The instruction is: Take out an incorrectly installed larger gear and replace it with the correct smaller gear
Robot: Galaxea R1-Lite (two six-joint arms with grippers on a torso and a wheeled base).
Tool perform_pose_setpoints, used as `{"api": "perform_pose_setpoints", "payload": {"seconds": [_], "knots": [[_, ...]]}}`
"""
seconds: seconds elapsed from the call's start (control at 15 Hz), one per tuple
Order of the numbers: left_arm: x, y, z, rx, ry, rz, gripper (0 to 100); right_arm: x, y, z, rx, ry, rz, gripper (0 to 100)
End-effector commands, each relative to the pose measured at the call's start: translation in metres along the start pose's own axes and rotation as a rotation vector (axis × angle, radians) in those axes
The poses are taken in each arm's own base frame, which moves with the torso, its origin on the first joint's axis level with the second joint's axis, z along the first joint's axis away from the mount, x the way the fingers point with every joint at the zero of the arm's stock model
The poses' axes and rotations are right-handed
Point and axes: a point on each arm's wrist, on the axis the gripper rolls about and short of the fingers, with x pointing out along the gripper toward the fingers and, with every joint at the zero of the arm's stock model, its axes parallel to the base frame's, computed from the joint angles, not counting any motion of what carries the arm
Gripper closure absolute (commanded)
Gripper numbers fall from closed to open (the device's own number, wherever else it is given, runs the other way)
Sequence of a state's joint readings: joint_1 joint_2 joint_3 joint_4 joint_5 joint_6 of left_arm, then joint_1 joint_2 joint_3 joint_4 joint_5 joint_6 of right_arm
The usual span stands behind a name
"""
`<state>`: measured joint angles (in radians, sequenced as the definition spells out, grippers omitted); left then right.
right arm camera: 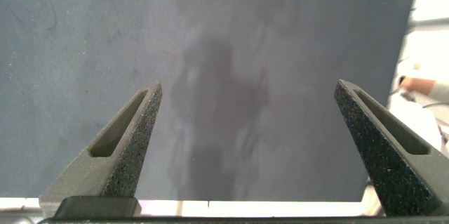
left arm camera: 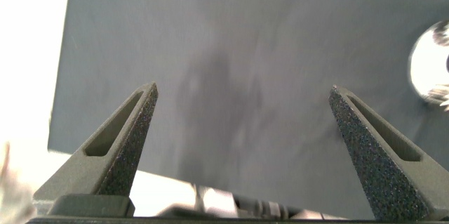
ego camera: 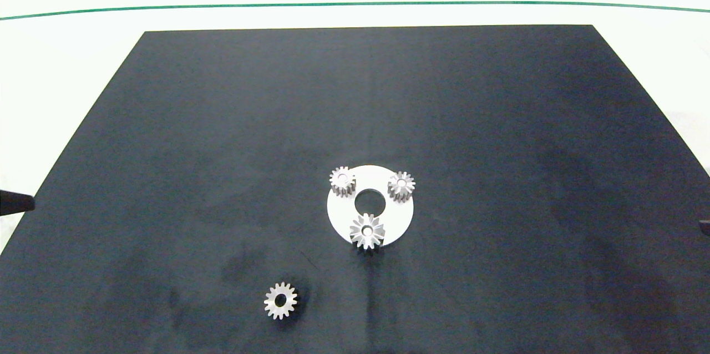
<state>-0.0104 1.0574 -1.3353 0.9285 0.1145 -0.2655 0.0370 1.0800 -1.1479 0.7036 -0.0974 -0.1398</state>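
On the black mat, a white disc [ego camera: 399, 220] with a centre hole carries three gears. The larger gear [ego camera: 367, 230], with long pointed splayed teeth, sits on the disc's near edge. Two small blunt-toothed gears [ego camera: 342, 181] [ego camera: 401, 186] sit on its far side. The smaller gear [ego camera: 280, 301] lies loose and flat on the mat, near the front and left of the disc. My left gripper [left arm camera: 243, 90] hovers open and empty over the mat's left edge, far from every gear. My right gripper [right arm camera: 248, 85] is open and empty at the mat's right edge.
The black mat [ego camera: 499, 121] covers most of a white table [ego camera: 66, 65]. A thin green line [ego camera: 355, 3] runs across the table behind the mat. In the left wrist view the white disc [left arm camera: 424, 62] shows blurred at the picture's edge.
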Motion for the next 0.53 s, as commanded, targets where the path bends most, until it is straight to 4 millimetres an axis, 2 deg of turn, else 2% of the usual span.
{"api": "perform_pose_setpoints", "payload": {"seconds": [0.07, 0.2, 0.27, 0.33, 0.53], "knots": [[0.046, -0.020, 0.031, -0.017, 0.189, 0.027, 0, 0.052, 0.009, 0.027, -0.038, 0.157, 0.027, 0], [0.059, -0.030, 0.038, 0.008, 0.240, 0.017, 0, 0.066, 0.012, 0.033, -0.054, 0.203, 0.040, 0], [0.059, -0.030, 0.038, 0.008, 0.240, 0.017, 0, 0.066, 0.012, 0.033, -0.054, 0.203, 0.040, 0], [0.069, -0.042, 0.036, 0.052, 0.281, -0.014, 0, 0.082, 0.016, 0.036, -0.066, 0.262, 0.051, 0], [0.065, -0.048, 0.033, 0.058, 0.288, -0.039, 0, 0.084, 0.022, 0.038, -0.085, 0.267, 0.073, 0]]}}
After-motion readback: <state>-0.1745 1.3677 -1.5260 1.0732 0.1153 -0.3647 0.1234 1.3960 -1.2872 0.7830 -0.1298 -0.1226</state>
